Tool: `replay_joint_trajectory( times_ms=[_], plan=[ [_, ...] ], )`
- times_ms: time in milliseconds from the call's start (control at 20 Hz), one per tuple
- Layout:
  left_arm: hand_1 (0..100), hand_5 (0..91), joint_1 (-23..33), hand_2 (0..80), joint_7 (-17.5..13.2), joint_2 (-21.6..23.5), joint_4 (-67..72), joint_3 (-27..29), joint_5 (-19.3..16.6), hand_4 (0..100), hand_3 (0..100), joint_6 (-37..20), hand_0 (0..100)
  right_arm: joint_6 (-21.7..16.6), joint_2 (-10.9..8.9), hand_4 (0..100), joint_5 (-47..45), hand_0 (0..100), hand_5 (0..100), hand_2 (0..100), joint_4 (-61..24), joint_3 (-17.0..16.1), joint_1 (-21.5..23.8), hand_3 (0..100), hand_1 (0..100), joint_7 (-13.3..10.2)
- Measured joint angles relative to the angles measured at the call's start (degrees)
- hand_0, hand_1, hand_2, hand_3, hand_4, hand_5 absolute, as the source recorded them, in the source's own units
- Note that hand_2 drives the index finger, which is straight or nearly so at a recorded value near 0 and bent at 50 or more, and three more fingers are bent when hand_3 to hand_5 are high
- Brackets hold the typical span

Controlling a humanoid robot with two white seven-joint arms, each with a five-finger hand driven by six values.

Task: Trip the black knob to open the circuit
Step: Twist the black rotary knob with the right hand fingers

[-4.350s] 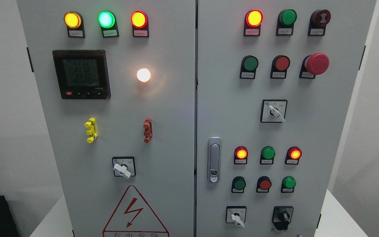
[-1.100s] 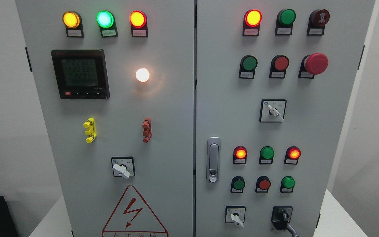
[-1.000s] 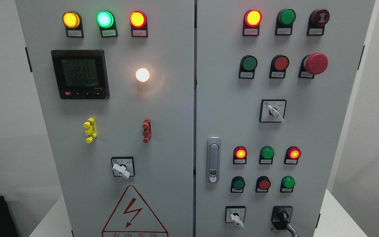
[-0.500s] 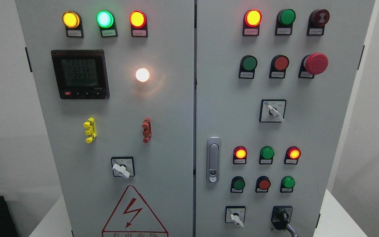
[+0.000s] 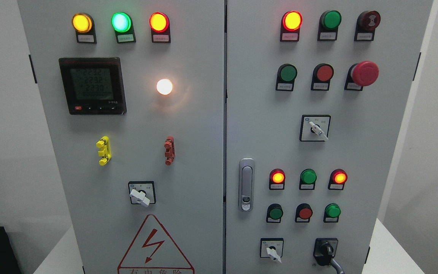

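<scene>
Cabinet [image 5: 203,133] of smooth grey metal with two doors, standing on a white surface [image 5: 388,251].

The left door carries:
- three round lit lamps, amber, green and red
- one square black meter [image 5: 92,86]
- one glowing white lamp [image 5: 164,86]
- one yellow clip and one red clip
- one white-handled selector switch [image 5: 140,196]
- one red-edged triangular warning sign [image 5: 154,245]

The right door carries:
- three lit red lamps
- seven round buttons, five green and two red
- one dark red buzzer
- one red mushroom button [image 5: 365,73]
- one silver latch handle [image 5: 246,184]
- two more white-handled selectors

The black knob [image 5: 324,252], glossy on a square black plate, sits at the right door's lower right corner.

Only a curved grey sliver of the right robot hand [image 5: 337,266] shows, at the bottom edge just beside the knob. Whether it is wide, narrow or gripping cannot be told.
</scene>
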Motion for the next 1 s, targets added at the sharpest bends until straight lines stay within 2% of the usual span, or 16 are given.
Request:
replay_joint_trajectory(
  times_ms=[1000],
  plan=[
    [39, 0.0, 0.0, 0.0, 0.0, 0.0, 0.0, 0.0, 0.0, 0, 0, 0.0, 12, 0.2, 0.0, 98, 0.0, 0, 96, 0, 0.1, 2.0, -0.2, 100, 0, 0.1]
  ],
)
